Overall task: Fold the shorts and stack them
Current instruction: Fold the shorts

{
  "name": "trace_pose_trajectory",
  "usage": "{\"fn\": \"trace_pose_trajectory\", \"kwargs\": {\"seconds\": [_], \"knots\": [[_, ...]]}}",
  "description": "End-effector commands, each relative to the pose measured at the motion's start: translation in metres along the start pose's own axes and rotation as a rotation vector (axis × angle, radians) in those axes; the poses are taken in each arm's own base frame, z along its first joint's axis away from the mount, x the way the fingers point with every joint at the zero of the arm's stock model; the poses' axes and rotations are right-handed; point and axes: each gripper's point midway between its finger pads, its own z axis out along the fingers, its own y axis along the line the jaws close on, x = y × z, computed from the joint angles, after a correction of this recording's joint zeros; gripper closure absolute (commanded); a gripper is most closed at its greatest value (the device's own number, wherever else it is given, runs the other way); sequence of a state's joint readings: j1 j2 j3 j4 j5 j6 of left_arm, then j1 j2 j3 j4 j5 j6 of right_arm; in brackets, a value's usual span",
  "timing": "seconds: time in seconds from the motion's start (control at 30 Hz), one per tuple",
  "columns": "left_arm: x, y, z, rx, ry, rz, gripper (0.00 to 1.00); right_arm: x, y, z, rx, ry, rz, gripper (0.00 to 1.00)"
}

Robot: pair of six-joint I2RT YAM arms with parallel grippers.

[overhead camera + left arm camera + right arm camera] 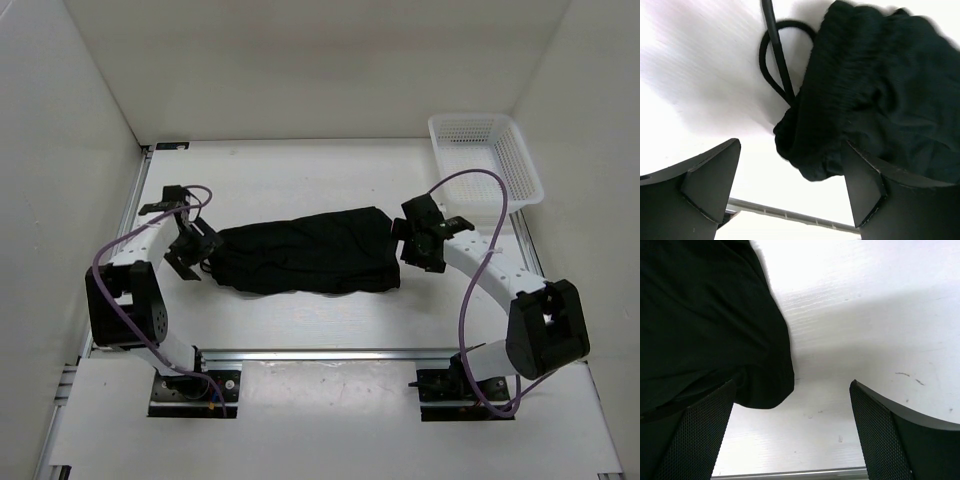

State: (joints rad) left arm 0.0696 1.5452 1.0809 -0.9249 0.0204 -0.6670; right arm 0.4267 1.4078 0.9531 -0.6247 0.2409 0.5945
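The black shorts (305, 252) lie folded in a long bundle across the middle of the table. My left gripper (192, 250) is open at the bundle's left end; in the left wrist view (792, 172) a rounded corner of the shorts (875, 90) lies between the fingers, close to the right finger, with a black drawstring loop (771, 60) trailing on the table. My right gripper (412, 246) is open at the bundle's right end; in the right wrist view (790, 405) the cloth's edge (705, 320) lies by the left finger, the rest of the gap over bare table.
A white mesh basket (485, 155) stands at the back right corner. White walls enclose the table on three sides. A metal rail (330, 354) runs along the near edge between the arm bases.
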Motion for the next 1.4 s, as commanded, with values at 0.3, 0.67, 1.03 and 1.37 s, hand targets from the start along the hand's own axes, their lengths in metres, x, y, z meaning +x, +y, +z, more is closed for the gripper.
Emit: {"fn": "trace_pose_trajectory", "kwargs": {"seconds": [0.3,0.67,1.03,1.37], "knots": [[0.027,-0.012,0.040,0.079,0.092,-0.081,0.20,-0.012,-0.013,-0.015,0.060,-0.047,-0.054,0.01],[0.001,-0.019,0.061,-0.027,0.062,-0.045,0.86,-0.012,-0.015,-0.018,0.067,-0.052,-0.054,0.01],[-0.063,-0.034,-0.044,-0.280,-0.306,0.241,0.90,-0.013,-0.018,-0.020,0.075,-0.057,-0.054,0.01],[-0.003,-0.132,-0.089,-0.306,-0.459,0.579,0.90,-0.014,-0.021,-0.022,0.091,-0.067,-0.054,0.01]]}}
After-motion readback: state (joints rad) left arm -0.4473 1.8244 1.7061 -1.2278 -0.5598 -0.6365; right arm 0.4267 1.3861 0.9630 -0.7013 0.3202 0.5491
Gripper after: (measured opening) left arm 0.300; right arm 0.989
